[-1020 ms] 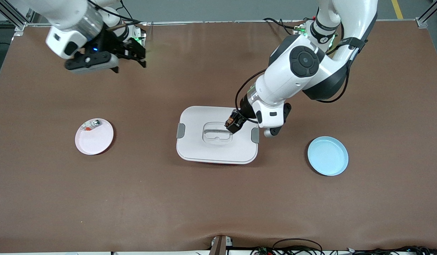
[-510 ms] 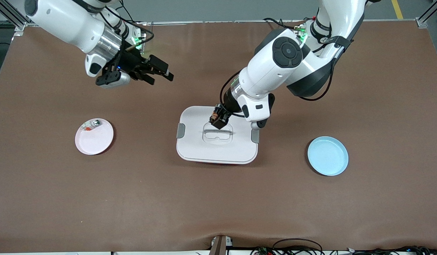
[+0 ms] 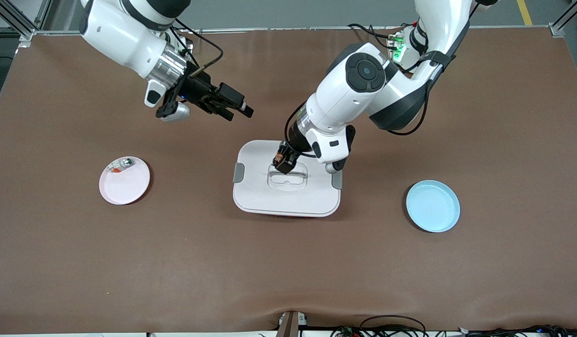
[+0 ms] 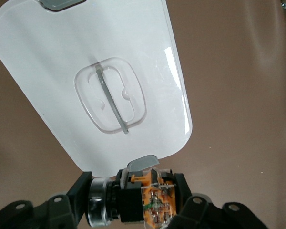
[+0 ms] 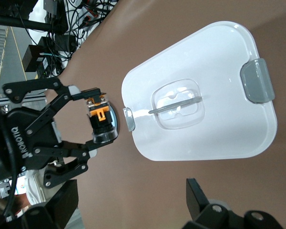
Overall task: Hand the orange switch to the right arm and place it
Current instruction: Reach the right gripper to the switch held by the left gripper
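Left tool point(image 3: 282, 161) clamping black-and-orange switch point(image 4: 144, 202) over white lid point(image 3: 269, 196), right tool point(image 3: 239, 111) open

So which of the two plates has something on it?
The pink plate, toward the right arm's end of the table; a small item sits at its rim. The blue plate holds nothing.

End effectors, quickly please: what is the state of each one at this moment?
Left end effector: closed, holding the orange switch above the white lidded box.
Right end effector: open, holding nothing, over the bare table.
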Tool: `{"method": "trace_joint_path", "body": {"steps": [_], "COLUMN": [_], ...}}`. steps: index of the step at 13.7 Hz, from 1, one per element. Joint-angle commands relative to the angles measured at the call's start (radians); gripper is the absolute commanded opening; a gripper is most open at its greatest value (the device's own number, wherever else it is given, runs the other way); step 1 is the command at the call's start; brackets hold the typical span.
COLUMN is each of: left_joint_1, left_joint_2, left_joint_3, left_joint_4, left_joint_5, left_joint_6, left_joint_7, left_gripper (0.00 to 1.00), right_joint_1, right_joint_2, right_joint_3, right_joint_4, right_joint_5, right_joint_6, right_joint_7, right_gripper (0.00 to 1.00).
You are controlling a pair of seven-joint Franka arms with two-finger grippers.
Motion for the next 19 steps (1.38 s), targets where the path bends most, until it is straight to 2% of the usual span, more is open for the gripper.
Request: {"method": "trace_joint_path", "body": {"steps": [1, 3, 7, 9, 13, 19], "left_joint_1": [-0.015, -0.015, -0.017, -0.015, -0.017, -0.015], "left_joint_2": [0.012, 0.010, 0.010, 0.010, 0.012, 0.012], "left_joint_3": [0.015, 0.017, 0.017, 0.017, 0.021, 0.021], "left_joint_4": [0.034, 0.034, 0.034, 0.036, 0.037, 0.037], "left_joint_5": [-0.005, -0.005, -0.005, -0.005, -0.005, -0.005], "left_joint_6": [-0.004, -0.005, -0.005, -0.005, -0.004, -0.004], "left_joint_7": [-0.016, -0.016, -0.016, -0.016, -0.016, -0.016], "left_gripper": [0.00, 0.00, 0.00, 0.00, 0.00, 0.00], "right_joint_1": [0.035, 0.036, 0.041, 0.042, 0.107, 0.108], "right_joint_2": [0.082, 0.142, 0.191, 0.219, 0.277, 0.318], "right_joint_3": [-0.009, -0.009, -0.009, -0.009, -0.009, -0.011], "right_joint_4": [0.051, 0.117, 0.165, 0.192, 0.228, 0.240], "right_joint_5": [0.054, 0.107, 0.114, 0.166, 0.269, 0.270], "right_joint_6": [0.075, 0.077, 0.080, 0.094, 0.206, 0.207], "right_joint_7": [-0.036, -0.044, -0.150, -0.189, -0.279, -0.404], "right_gripper": [1.00, 1.00, 1.00, 1.00, 1.00, 1.00]}}
